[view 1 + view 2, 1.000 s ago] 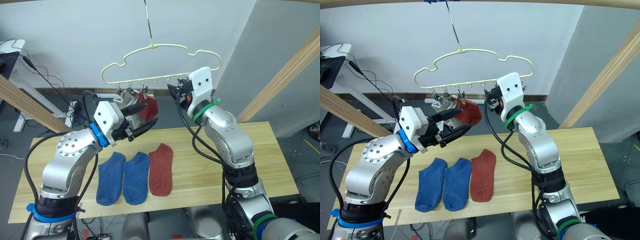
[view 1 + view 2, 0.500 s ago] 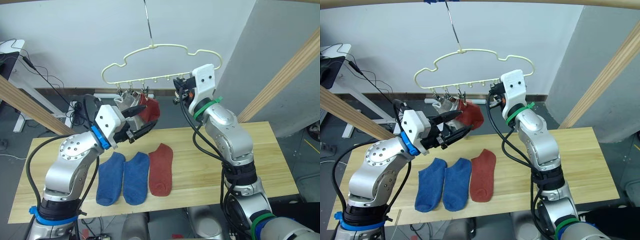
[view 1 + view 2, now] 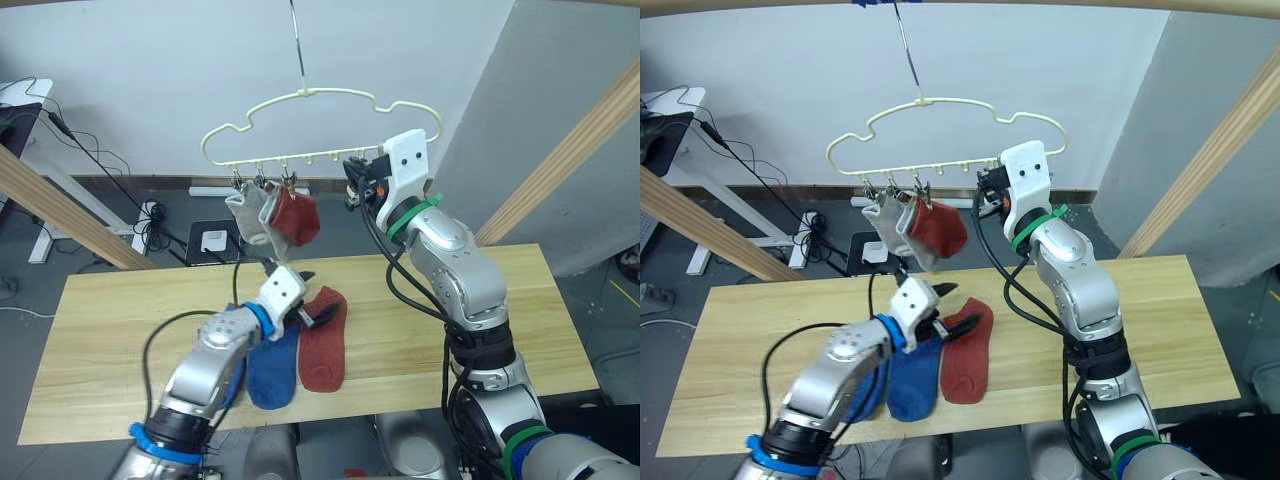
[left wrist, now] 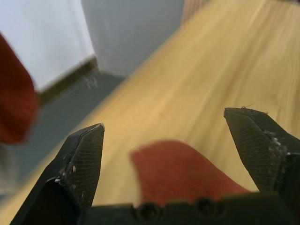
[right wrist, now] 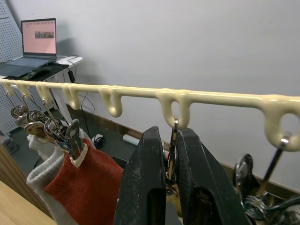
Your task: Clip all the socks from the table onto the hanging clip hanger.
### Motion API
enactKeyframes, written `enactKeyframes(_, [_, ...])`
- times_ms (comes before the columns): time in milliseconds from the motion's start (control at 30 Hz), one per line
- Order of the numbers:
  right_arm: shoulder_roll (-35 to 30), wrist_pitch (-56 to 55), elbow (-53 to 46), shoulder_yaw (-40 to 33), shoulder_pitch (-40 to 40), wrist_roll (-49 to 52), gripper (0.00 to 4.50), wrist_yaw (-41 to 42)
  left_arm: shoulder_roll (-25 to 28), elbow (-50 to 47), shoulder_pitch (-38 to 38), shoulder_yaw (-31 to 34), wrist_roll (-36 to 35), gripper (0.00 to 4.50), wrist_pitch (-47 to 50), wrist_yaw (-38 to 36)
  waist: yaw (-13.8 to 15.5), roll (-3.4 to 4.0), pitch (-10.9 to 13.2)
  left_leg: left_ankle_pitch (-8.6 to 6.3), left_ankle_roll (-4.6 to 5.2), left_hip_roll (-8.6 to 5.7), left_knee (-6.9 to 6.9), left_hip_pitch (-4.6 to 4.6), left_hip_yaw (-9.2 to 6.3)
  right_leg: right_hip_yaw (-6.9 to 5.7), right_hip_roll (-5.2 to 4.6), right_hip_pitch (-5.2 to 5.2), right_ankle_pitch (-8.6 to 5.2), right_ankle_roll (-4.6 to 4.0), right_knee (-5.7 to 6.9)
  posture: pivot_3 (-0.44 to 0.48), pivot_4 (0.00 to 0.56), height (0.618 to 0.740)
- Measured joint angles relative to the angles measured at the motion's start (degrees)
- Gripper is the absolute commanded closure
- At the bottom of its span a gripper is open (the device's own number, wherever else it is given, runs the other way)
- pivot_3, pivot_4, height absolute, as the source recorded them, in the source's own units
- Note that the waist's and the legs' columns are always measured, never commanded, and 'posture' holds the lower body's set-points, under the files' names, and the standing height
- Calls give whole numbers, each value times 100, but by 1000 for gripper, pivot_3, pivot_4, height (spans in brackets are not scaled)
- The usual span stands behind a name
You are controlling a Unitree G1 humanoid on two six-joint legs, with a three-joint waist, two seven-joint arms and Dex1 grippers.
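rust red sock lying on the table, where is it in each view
Left eye view: rust red sock flat on the table, just beside the left claw.
Right eye view: same sock, right of the blue socks.
Left wrist view: red blur between the open claw's fingers.
Right wrist view: I don't see it here.
Shared landmark: the clip hanger, also.

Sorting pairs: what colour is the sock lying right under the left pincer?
Rust red sock, seen best in the left wrist view between the open left pincer.
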Motion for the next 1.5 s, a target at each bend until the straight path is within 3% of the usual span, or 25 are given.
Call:
enactKeyframes(267, [-95, 105, -71, 3, 4, 15, 4483, 71, -306, 736, 27, -380, 659, 0, 48, 381, -19, 4, -2, 0, 1, -1, 2, 3, 1, 1, 0, 1, 0, 0, 6, -254, 284, 740])
enactKeyframes(367, [-98, 134, -74, 4, 6, 18, 4483, 72, -452, 955, -126, -392, 800, 594, 3, 502, -19, 3, -5, 1, 1, -2, 4, 4, -1, 0, 0, 4, 0, 0, 9, -257, 285, 740])
enactKeyframes(533, [-84, 163, -77, 11, 7, 25, 4483, 72, -483, 1242, -314, -432, 1055, 2018, -130, 543, -31, 7, -10, 1, 2, -3, 5, 7, 0, 1, 0, 5, 0, 0, 11, -262, 286, 740])
enactKeyframes(767, [-81, 167, -97, 11, 22, 26, 4483, 71, -436, 1262, -232, -431, 1168, 3003, -356, 481, -33, 9, -16, 1, 2, -2, 4, 7, -1, 1, 0, 5, 0, 0, 13, -263, 281, 740])
enactKeyframes(967, [-78, 166, -98, 11, 22, 25, 4483, 70, -244, 1433, -164, -480, 1337, 4459, -993, 344, -34, 9, -16, 1, 2, -2, 4, 7, 0, 1, 0, 4, 0, 0, 13, -266, 282, 740])
enactKeyframes(1133, [-89, 165, -101, 9, 24, 24, 4483, 70, -109, 1621, -212, -469, 1477, 4500, -2159, 331, -32, 9, -16, 1, 2, -1, 4, 6, 0, 1, -1, 3, 1, 0, 12, -269, 286, 740])
enactKeyframes(1300, [-89, 168, -107, 9, 26, 25, 4483, 71, -133, 1685, -734, -241, 1602, 4500, -3454, 687, -31, 9, -16, 1, 2, -3, 3, 3, 2, 1, -3, 4, 1, 1, 5, -269, 287, 740])
enactKeyframes(1500, [-79, 221, -185, 8, 30, 88, 4483, 76, -240, 1930, -1258, -137, 1755, 4500, -4192, 952, -36, 9, -16, 1, 2, -3, -1, 0, 4, 1, -3, 3, 1, 1, -4, -269, 284, 740])
